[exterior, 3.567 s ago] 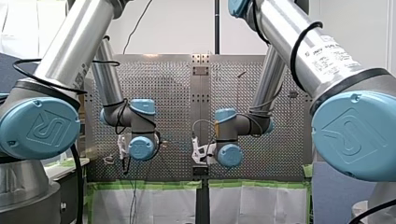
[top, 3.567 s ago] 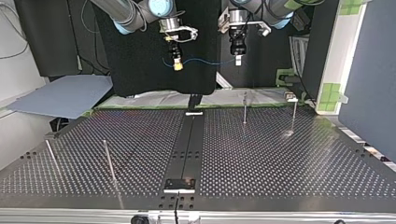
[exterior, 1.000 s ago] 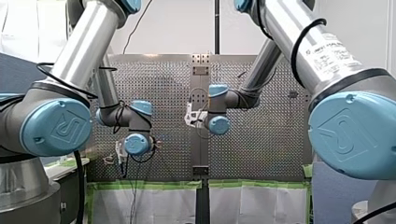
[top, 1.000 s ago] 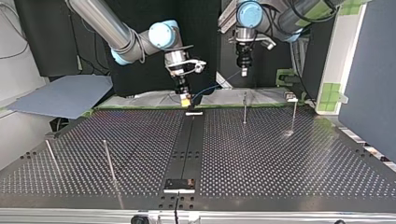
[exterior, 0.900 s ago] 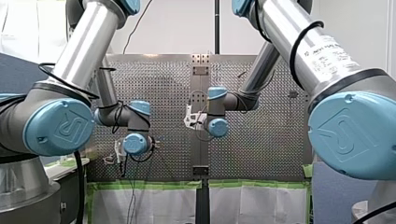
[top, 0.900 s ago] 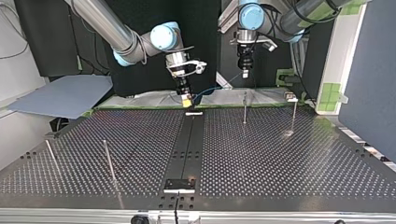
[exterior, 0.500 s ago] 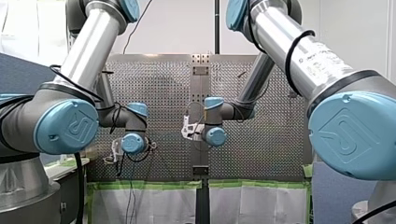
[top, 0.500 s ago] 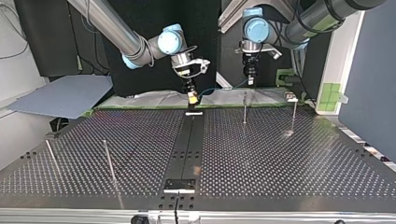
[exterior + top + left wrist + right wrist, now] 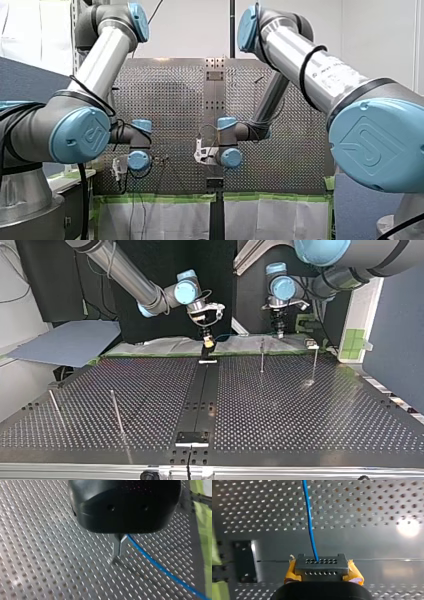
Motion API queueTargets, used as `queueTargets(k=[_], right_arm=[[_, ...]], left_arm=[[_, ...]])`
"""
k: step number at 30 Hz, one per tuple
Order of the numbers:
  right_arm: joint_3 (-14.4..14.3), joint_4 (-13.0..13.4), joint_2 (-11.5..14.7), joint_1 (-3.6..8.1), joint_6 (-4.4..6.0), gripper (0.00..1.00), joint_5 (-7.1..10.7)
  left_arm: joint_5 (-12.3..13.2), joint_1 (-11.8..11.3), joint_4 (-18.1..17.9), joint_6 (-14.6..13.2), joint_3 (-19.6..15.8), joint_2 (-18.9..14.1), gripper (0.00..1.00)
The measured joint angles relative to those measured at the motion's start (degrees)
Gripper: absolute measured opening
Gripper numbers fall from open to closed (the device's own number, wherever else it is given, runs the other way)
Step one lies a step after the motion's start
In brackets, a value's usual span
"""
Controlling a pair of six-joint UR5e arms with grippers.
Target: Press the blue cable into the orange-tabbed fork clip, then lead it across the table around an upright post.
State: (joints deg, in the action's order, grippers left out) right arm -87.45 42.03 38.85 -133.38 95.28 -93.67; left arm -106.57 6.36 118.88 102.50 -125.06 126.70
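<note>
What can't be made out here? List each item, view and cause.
Left wrist view: blue cable, far end cut off by the edge.
Top view: white piece by my right gripper, too small to identify.
Front view: blue cable too thin to trace.

right gripper (image 9: 206, 344) lowered to table | left gripper (image 9: 280, 333) lowered, swung outward

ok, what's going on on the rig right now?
Both arms hold the blue cable over the far edge of the perforated table. My right gripper, yellow pads, has its jaws shut on it just above a small white fitting at the end of the centre strip. My left gripper pinches it further along, near an upright post. The cable does not look led round any post yet.
</note>
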Motion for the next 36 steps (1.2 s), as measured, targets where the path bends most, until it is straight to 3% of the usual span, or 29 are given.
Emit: queueTargets(k=[5,11,17,36], right_arm=[[0.2,-0.1,-2.6,0.51,0.01,0.01,-0.10],[0.5,0.0,-5.1,1.24,-0.08,0.01,-0.12],[0.9,-0.1,-5.4,1.75,-0.36,0.01,-0.04],[1.9,-1.0,-5.4,2.09,-0.69,0.01,0.24]], left_arm=[[0.5,-1.5,0.3,-0.2,0.2,2.4,0.00],[3.2,-1.7,0.6,-0.3,1.8,4.2,0.00],[6.5,-1.8,2.7,-0.2,3.9,4.3,0.00],[10.1,-2.2,4.9,1.5,5.5,4.4,0.00]])
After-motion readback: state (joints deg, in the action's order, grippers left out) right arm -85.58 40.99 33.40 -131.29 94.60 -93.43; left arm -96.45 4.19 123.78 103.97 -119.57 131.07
